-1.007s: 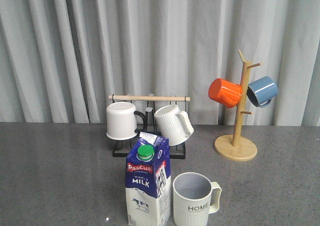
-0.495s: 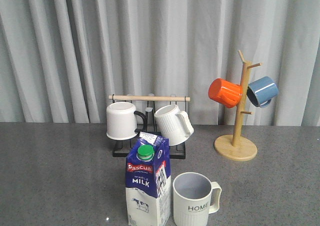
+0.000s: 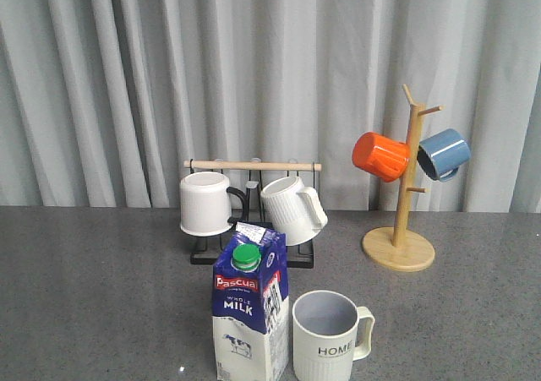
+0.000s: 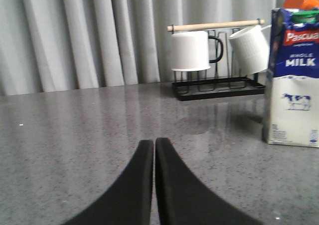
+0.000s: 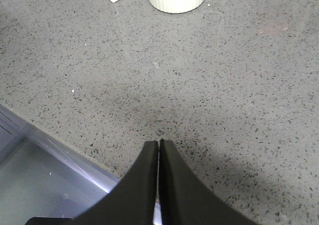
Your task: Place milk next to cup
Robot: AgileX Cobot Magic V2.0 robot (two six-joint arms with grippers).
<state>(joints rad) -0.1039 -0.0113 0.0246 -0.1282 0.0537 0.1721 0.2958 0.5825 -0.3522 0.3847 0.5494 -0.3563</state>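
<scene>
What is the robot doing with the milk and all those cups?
Right now nothing is being held. The milk stands upright on the grey table, right beside the cup that says HOME. The left gripper is shut and empty, off to the side of the carton. The right gripper is shut and empty too, above bare table near its edge. So the milk already sits next to the cup.

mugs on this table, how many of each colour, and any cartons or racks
white mugs: 2, plain white mug, ribbed white mug
cream HOME cup: 1
orange mug: 1
blue mug: 1
milk carton: 1
racks: 2, black rack, wooden mug tree
total: 8
</scene>
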